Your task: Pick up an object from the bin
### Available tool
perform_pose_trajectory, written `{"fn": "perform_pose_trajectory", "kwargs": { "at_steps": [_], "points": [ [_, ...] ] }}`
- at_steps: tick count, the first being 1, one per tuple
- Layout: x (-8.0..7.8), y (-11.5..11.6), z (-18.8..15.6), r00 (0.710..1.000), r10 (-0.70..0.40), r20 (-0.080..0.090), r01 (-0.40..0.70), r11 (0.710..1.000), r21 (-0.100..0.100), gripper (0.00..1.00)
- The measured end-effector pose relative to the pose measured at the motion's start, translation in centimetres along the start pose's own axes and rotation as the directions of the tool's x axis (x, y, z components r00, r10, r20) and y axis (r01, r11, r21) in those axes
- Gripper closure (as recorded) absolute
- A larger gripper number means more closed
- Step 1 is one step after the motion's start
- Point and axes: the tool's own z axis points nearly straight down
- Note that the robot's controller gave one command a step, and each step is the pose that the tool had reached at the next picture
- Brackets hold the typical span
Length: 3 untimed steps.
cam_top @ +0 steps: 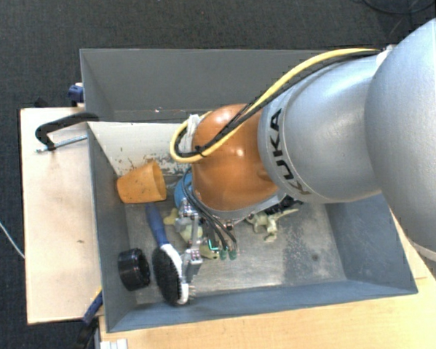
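Note:
My gripper [192,243] hangs low in the front left part of the bin, under the orange cover of the wrist. Just left of it lies a brush [168,273] with a blue handle and a black head edged in white; the gripper's lower end is right beside that head. A black round cap [133,269] sits further left by the bin's left wall. An orange-brown cork-shaped block [140,183] lies on its side up and to the left of the gripper.
A small cream-coloured thing [267,223] peeks out from under the arm, right of the gripper. The big grey arm and its orange cover hide the middle and right rear of the bin. Bare floor shows at the front right.

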Motion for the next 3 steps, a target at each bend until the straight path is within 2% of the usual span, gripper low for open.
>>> {"fn": "perform_pose_trajectory", "kwargs": {
  "at_steps": [1,2,3],
  "points": [
    [-1.6,-5.6,7.2,0.998,0.060,0.017,-0.059,0.998,-0.005,0.00],
    [-1.8,-5.3,6.7,0.998,0.055,0.024,-0.055,0.998,-0.008,1.00],
    [-1.0,-3.4,-8.6,0.994,-0.104,0.022,0.104,0.995,-0.003,1.00]
  ]
}}
